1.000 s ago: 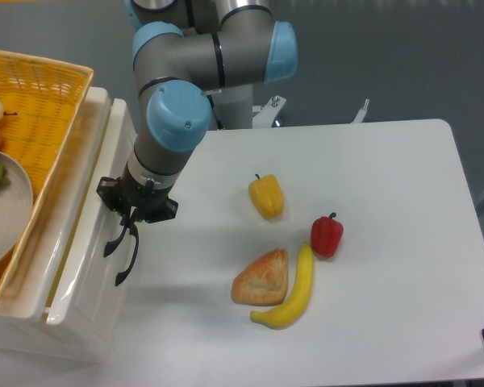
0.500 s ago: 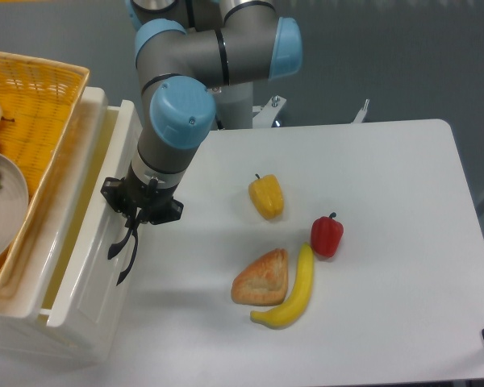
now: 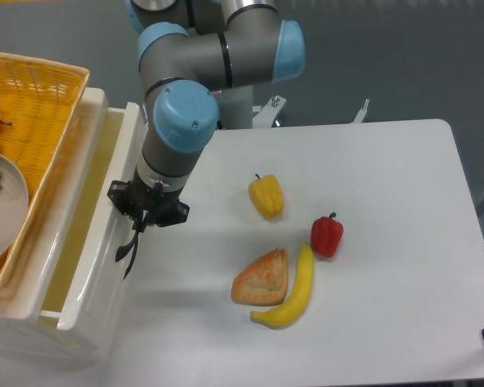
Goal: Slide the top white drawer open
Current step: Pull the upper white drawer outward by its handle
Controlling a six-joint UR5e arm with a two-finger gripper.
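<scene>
Top white drawer (image 3: 97,266) is standing partly pulled out of the cabinet at the table's left edge, its yellowish interior showing. Gripper (image 3: 141,228) is clamping the drawer's white front edge between its closed fingers. Right of it, a yellow pepper (image 3: 266,196), red pepper (image 3: 327,235), pastry (image 3: 262,277) and banana (image 3: 292,292) are lying on the table (image 3: 387,185).

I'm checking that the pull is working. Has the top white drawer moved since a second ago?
Yes. The top white drawer has slid out to the right, toward the yellow pepper, widening the gap behind its front, with the gripper at its white front edge.
</scene>
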